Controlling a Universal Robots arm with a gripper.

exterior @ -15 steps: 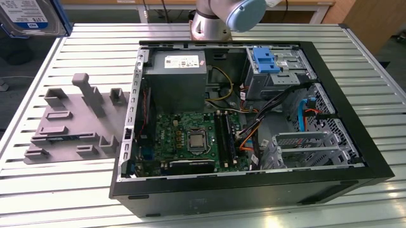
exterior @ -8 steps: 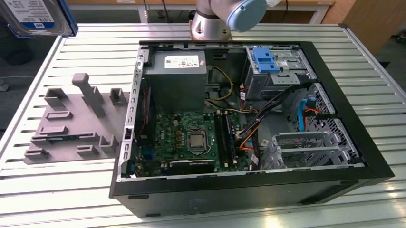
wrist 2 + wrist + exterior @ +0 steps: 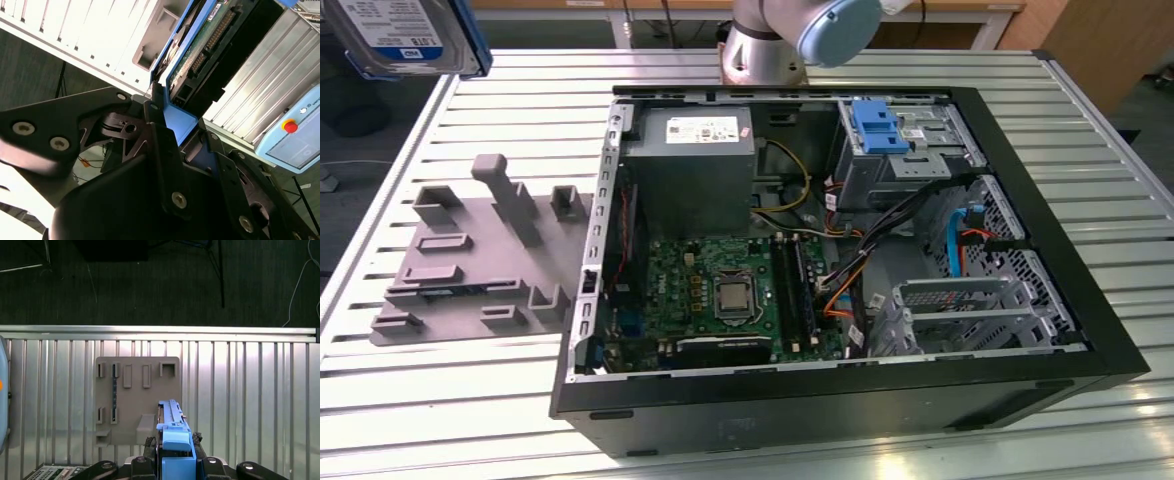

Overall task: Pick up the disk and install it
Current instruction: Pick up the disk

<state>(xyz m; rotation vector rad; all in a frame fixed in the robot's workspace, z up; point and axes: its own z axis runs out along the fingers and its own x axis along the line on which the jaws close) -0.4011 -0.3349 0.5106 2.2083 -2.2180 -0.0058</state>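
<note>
The disk [image 3: 398,35] hangs high at the exterior view's upper left, above the table, label side showing, with its blue carrier frame along one edge. In both wrist views my gripper [image 3: 175,452] is shut on the disk's blue carrier [image 3: 175,432], with a black finger on each side. The second wrist view shows the disk's green circuit-board underside [image 3: 200,45] running away from the gripper [image 3: 187,142]. The grey fixture block [image 3: 135,395] lies on the slatted table below the held disk, with a dark memory stick in one pair of its slots.
An open computer case [image 3: 854,405] lies on the slatted table [image 3: 454,400], holding a power supply [image 3: 687,160], a motherboard [image 3: 720,290] and a blue bracket [image 3: 874,125] at the drive bay. The arm's base [image 3: 781,40] stands behind the case. A pendant with a red button [image 3: 292,127] sits nearby.
</note>
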